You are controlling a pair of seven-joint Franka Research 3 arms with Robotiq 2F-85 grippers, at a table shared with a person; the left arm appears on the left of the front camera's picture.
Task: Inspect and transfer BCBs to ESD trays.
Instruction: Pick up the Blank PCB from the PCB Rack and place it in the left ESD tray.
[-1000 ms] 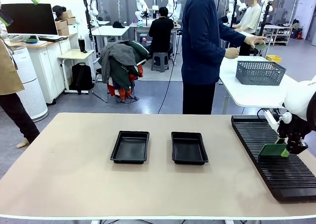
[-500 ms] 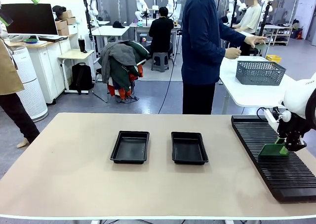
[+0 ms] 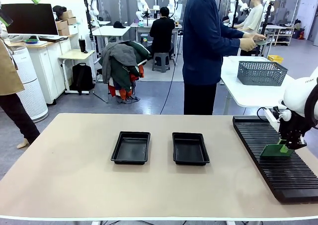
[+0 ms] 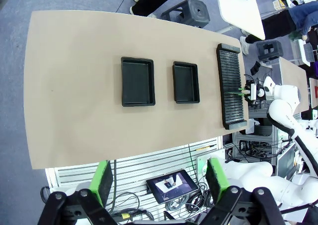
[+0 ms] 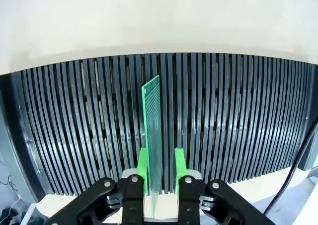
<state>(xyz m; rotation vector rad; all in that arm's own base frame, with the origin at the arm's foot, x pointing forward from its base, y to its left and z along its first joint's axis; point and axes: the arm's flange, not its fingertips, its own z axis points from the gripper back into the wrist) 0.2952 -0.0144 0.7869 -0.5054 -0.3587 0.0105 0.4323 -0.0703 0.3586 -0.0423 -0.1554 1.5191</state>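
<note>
BCB on edge (between right gripper pads), lengthwise along rack slot

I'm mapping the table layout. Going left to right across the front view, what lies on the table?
left tray → right tray → rack

A grey floor is seen beyond; a white table is set far right, a monitor far left.
</note>
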